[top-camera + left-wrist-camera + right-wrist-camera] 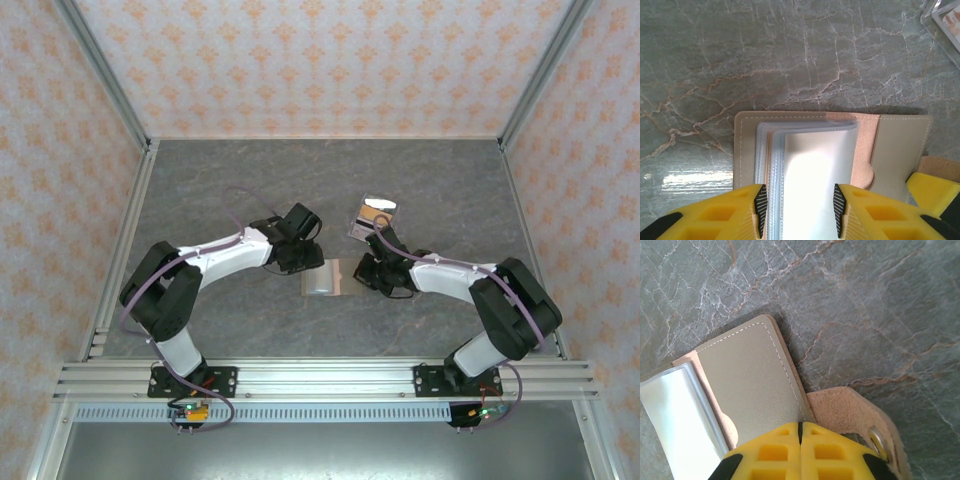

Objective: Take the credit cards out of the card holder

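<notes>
Between the two grippers, on the grey marbled table (220,190), the card holder (325,279) lies opened flat, with its taupe panels spread and a stack of clear plastic sleeves (810,165) lying over its inner face

- Left gripper (800,202): at the card holder's left side. The jaws are parted, with the black pads flanking the sleeve stack on either side and clamping nothing.
- Right gripper (800,440): at the card holder's right side. The jaws are closed tip to tip and set on the cover's edge just beside the brown tab (850,412). Whether they pinch the cover or merely press it down cannot be told.
- Glossy clear piece (373,214): beyond the card holder's far right corner, apart from it.
- Credit cards: glare on the sleeves hides what they contain. A pale pinkish strip (863,150) just beside the stack may be a card edge or only lining.

Handling, as judged:
- The cards should be light, thin, stiff and slick, so a pinch across both faces at an edge exposed at a sleeve mouth would suit best.
- The sleeves look soft and slippery and are likely to buckle or lift along with a card.
- The card holder is light enough to slide, so it wants steadying at the cover edge near the tab while a card is drawn straight out along its slot
</notes>
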Action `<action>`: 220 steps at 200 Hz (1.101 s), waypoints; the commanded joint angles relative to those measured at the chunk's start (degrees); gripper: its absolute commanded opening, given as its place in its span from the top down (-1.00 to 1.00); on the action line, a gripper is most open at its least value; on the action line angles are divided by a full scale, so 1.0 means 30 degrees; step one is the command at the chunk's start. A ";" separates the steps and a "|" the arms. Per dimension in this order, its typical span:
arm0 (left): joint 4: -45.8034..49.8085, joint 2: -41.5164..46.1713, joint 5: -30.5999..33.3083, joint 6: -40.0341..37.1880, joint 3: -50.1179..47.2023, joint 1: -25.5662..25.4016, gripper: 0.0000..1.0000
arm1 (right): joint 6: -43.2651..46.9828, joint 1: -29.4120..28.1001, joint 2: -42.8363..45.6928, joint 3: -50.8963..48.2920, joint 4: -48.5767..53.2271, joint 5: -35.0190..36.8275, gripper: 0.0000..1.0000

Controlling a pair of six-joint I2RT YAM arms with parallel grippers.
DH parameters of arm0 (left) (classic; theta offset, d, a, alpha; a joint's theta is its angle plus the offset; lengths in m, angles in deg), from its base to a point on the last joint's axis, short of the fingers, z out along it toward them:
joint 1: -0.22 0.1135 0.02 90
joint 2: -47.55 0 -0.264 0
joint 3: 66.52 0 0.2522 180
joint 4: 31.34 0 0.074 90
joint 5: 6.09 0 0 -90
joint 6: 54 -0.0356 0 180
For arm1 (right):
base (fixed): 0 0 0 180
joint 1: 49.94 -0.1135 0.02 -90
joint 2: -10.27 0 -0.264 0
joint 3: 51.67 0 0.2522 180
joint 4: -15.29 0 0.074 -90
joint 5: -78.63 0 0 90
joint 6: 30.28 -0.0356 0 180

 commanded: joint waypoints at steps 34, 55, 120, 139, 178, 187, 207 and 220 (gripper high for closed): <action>0.0175 -0.1070 -0.1139 0.0167 0.0187 -0.0031 0.15 | 0.0215 -0.0035 -0.0685 -0.0236 0.0239 0.0808 0.95; 0.0203 -0.1315 -0.1170 0.0166 0.0218 -0.0033 0.15 | 0.0240 -0.0038 -0.0729 -0.0235 0.0221 0.0758 0.95; 0.0127 -0.1605 -0.1544 -0.0001 0.0363 -0.0054 0.34 | 0.0273 -0.0038 -0.0930 -0.0205 0.0192 0.0720 0.95; 0.0086 -0.1532 -0.1733 -0.0176 0.0389 -0.0061 0.39 | 0.0273 -0.0046 -0.0959 -0.0205 0.0168 0.0693 0.95; -0.0226 -0.1233 -0.2289 -0.0577 0.0465 -0.0123 0.45 | 0.0273 -0.0049 -0.1103 -0.0176 0.0139 0.0666 0.96; -0.0299 -0.1202 -0.2395 -0.0680 0.0494 -0.0148 0.45 | 0.0273 -0.0038 -0.1125 -0.0176 0.0142 0.0689 0.96; -0.0532 -0.1204 -0.2756 -0.0857 0.0503 -0.0228 0.45 | 0.0222 -0.0053 -0.1193 -0.0176 0.0083 0.0634 0.96; -0.0753 -0.1255 -0.2965 -0.0887 0.0440 -0.0244 0.44 | 0.0239 -0.0056 -0.1198 -0.0216 0.0067 0.0634 0.96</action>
